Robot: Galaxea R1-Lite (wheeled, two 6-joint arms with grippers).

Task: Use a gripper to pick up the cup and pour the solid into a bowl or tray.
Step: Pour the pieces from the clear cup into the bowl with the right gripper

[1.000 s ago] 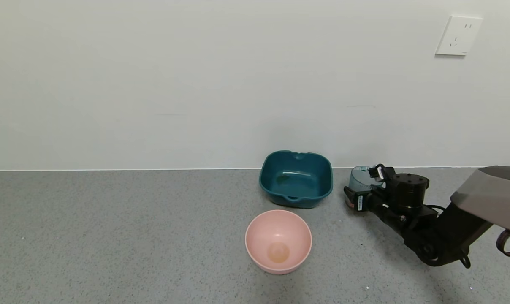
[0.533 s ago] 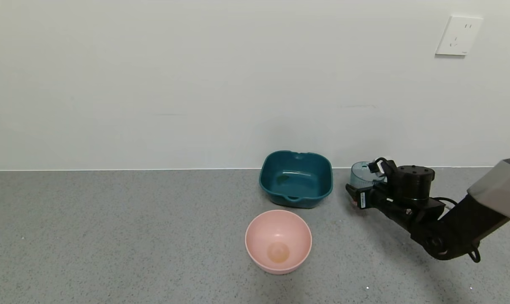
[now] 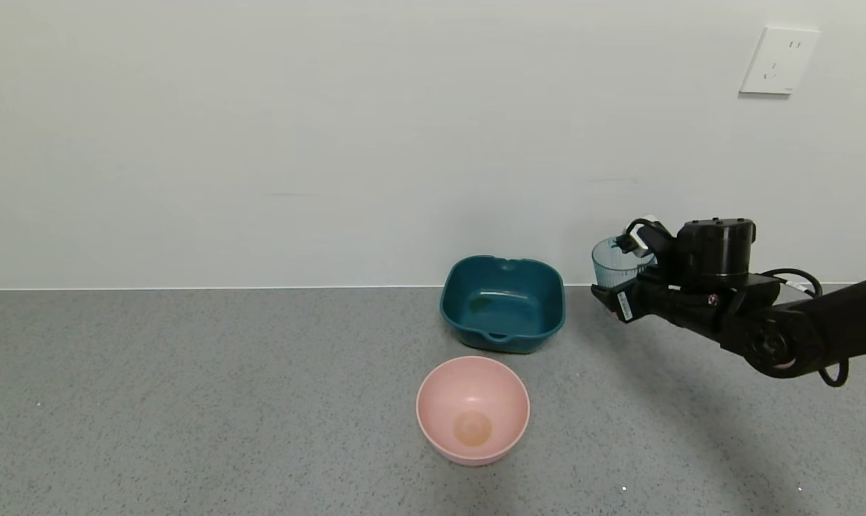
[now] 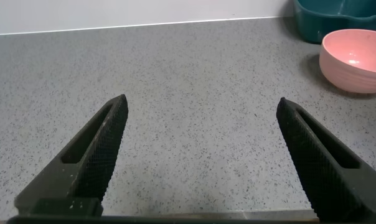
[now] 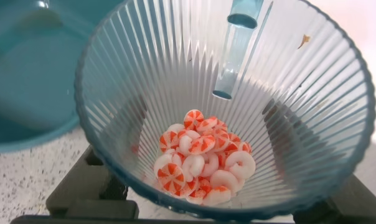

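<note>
Upright cup w/ solid, aloft

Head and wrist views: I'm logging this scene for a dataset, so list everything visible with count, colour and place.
cup: one, translucent blue-green, held above the counter, right of the basin
solid: small handful, pink-red and white, in the cup's bottom
basin: one, dark teal, by the wall
bowl: one, pale pink, in front of the basin
counter: grey speckled
wall socket: one, white, upper right
right end effector: black, gripping the cup
left end effector: black, open, high over the counter
</note>
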